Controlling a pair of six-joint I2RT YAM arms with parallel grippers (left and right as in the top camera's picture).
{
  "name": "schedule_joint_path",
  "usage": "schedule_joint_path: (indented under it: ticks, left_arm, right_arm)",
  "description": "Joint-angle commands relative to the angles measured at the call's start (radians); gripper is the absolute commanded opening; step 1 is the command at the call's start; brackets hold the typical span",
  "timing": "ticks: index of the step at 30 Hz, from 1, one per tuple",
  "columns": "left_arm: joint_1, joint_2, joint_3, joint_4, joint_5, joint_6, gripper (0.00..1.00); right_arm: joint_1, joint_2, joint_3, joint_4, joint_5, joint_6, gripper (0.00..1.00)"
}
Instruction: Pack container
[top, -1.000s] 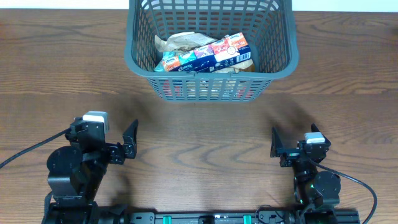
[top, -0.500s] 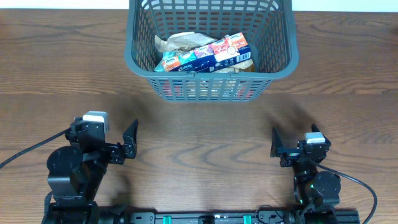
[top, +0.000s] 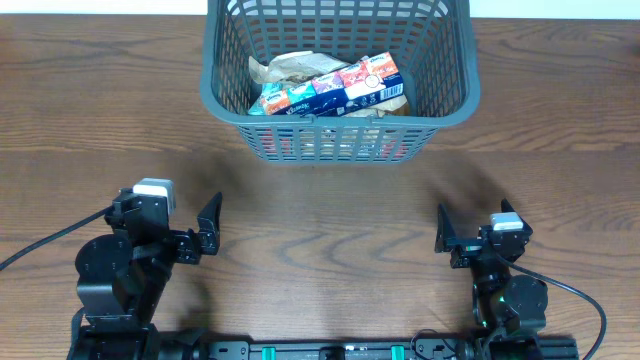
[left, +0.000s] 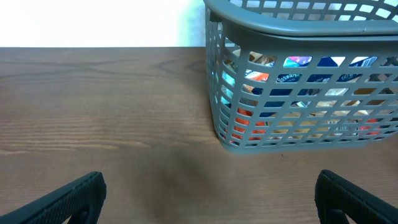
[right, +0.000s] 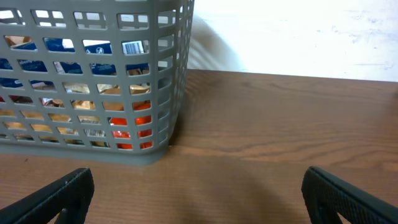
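Observation:
The container (top: 340, 117), a dark grey lattice basket, stands at the far middle of the table. A tissue pack and other packets (top: 330, 85) lie inside it, a blue and red row on top of crinkled brown ones. My left gripper (top: 165, 215) rests near the front left, open and empty, pointing toward the basket. My right gripper (top: 482, 228) sits at the front right, also open with nothing in it. In the left wrist view the container (left: 298, 25) is ahead and to the right of the gripper (left: 208, 199). In the right wrist view the container (right: 180, 74) is ahead left of the gripper (right: 202, 199).
Bare brown wooden table (top: 320, 210) lies between the grippers and the basket. A black cable (top: 40, 245) trails off the left arm's wrist. A mounting rail (top: 330, 350) runs along the front edge. A white wall (left: 93, 22) is behind the table.

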Motion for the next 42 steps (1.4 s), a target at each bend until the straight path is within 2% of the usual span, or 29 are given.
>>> schedule_joint_path:
  ticks: [1,6,10,21,30,36,42]
  left_arm:
    - [0.003,-0.008,0.000,-0.008,0.013,0.006,0.99]
    - [0.003,-0.017,-0.007,-0.078,-0.032,0.006,0.99]
    - [0.003,-0.058,-0.063,-0.046,-0.047,0.006,0.99]
    - [0.003,-0.276,-0.359,0.325,-0.047,0.006,0.99]
    - [0.002,-0.322,-0.508,0.639,-0.132,0.022,0.99]
    - [0.002,-0.362,-0.558,0.677,-0.225,0.022,0.99]
    - [0.002,-0.427,-0.605,0.676,-0.250,0.025,0.99]
  right_arm:
    - [0.016,-0.006,-0.005,0.002,0.010,0.014,0.99]
    - [0.016,-0.006,-0.005,0.002,0.010,0.014,0.99]
    - [0.016,-0.006,-0.005,0.002,0.010,0.014,0.99]
    - [0.016,-0.006,-0.005,0.002,0.010,0.014,0.99]
    - [0.016,-0.006,-0.005,0.002,0.010,0.014,0.99]
    - [0.016,-0.006,-0.005,0.002,0.010,0.014,0.99]
    - [0.016,-0.006,-0.005,0.002,0.010,0.014,0.99]
